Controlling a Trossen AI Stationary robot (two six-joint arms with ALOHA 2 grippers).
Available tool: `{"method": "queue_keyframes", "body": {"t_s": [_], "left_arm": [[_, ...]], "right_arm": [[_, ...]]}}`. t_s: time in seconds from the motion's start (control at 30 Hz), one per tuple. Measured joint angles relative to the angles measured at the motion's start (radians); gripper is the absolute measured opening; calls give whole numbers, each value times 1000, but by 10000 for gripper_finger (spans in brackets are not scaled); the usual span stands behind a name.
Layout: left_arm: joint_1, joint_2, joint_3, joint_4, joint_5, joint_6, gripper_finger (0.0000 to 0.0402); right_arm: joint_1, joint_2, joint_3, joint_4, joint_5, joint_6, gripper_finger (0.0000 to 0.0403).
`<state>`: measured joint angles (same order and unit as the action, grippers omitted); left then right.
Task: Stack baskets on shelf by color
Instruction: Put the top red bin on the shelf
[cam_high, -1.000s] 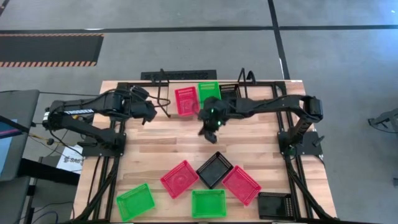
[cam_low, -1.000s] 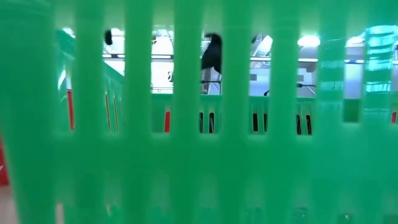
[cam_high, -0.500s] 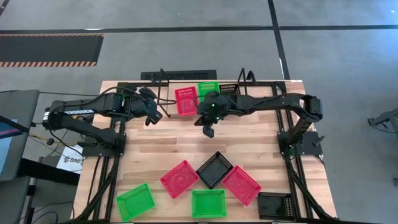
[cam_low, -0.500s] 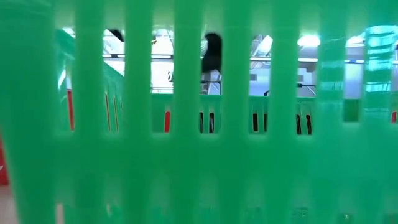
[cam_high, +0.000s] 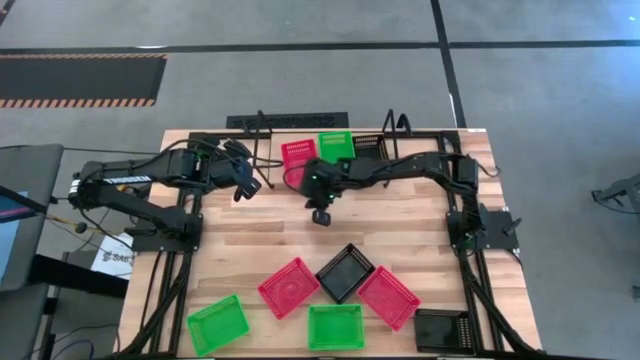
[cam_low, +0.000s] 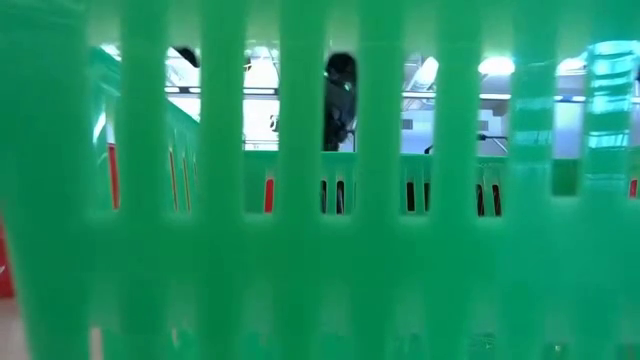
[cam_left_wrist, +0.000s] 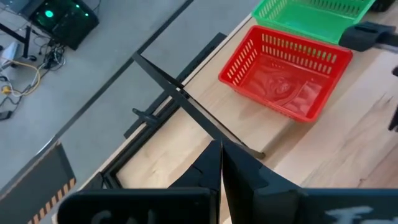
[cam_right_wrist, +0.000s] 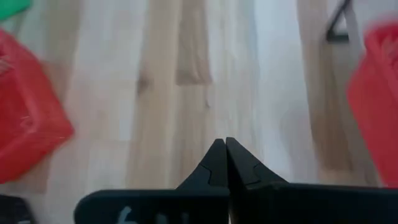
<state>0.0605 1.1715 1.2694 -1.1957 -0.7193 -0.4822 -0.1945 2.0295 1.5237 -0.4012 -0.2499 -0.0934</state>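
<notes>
**Green mesh blocks the low camera**

A green basket wall (cam_low: 300, 250) fills the low view, hiding nearly all beyond. The plank table (cam_high: 260, 235) stands on grey floor (cam_high: 300, 80). On the shelf (cam_high: 330, 150) sit red (cam_high: 298, 160), green (cam_high: 336, 146) and black baskets; six lie near the front edge. Both the left gripper (cam_high: 244, 187) and right gripper (cam_high: 320, 215) are clenched, empty

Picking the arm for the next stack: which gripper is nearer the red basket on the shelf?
Right gripper, just in front of the red basket; left gripper sits farther off, beside it.
</notes>
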Motion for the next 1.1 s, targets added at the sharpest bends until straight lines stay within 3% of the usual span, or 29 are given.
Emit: {"method": "queue_keyframes", "body": {"t_s": [0.27,0.63,1.1], "left_arm": [[0,0,0,-1,5,0,0],[0,0,0,-2,6,11,0],[0,0,0,-2,6,11,0]], "right_arm": [[-16,70,116,-38,26,-127,0],[-57,72,115,-27,70,-248,0],[-98,71,115,171,68,-258,0]]}}
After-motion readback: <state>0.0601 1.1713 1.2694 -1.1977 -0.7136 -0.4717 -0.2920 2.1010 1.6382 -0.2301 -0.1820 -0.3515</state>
